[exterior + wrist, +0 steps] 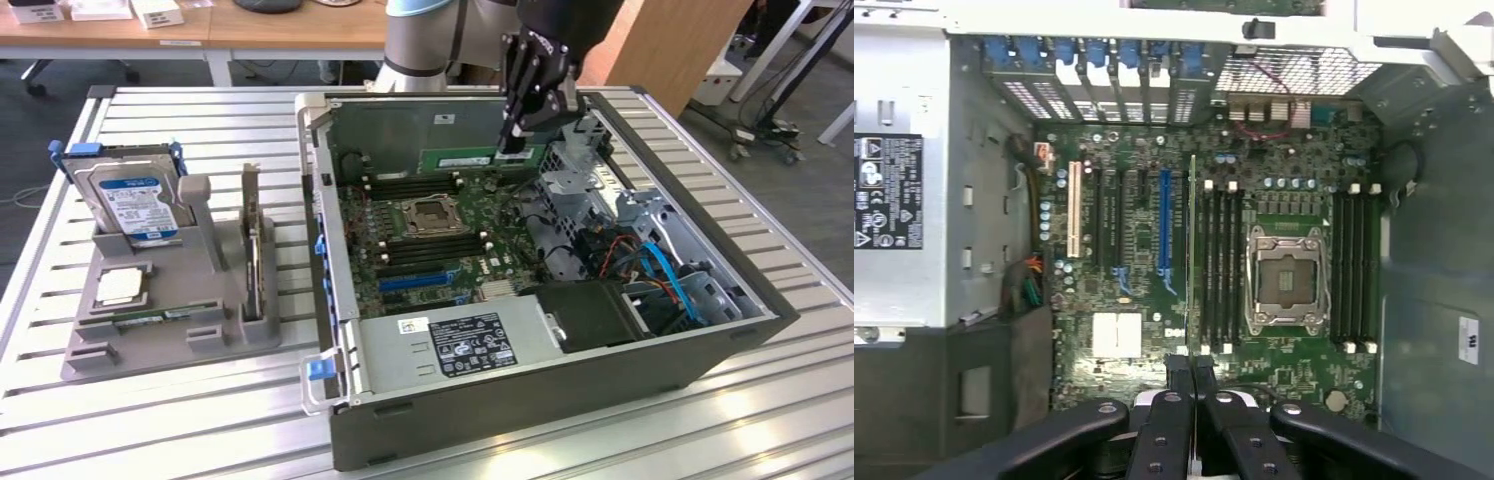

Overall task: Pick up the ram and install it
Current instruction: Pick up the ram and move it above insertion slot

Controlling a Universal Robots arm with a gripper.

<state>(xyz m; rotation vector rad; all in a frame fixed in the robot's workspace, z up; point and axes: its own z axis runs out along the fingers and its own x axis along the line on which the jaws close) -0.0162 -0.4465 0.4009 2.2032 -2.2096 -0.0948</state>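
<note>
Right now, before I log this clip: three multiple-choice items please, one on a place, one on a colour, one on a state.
1. The silver, blue-labelled hard drive stands: A in the grey plastic holder beside the open dark computer case; B inside the case; C on the slatted table.
2. The long thin ram stick is: A red; B green; C white.
3. The black gripper is: A open, empty; B shut on the hard drive; C shut on the ram stick.
Key: A, it stands upright in the holder; B, its board is green; C, it clamps the stick above the green motherboard.
</note>
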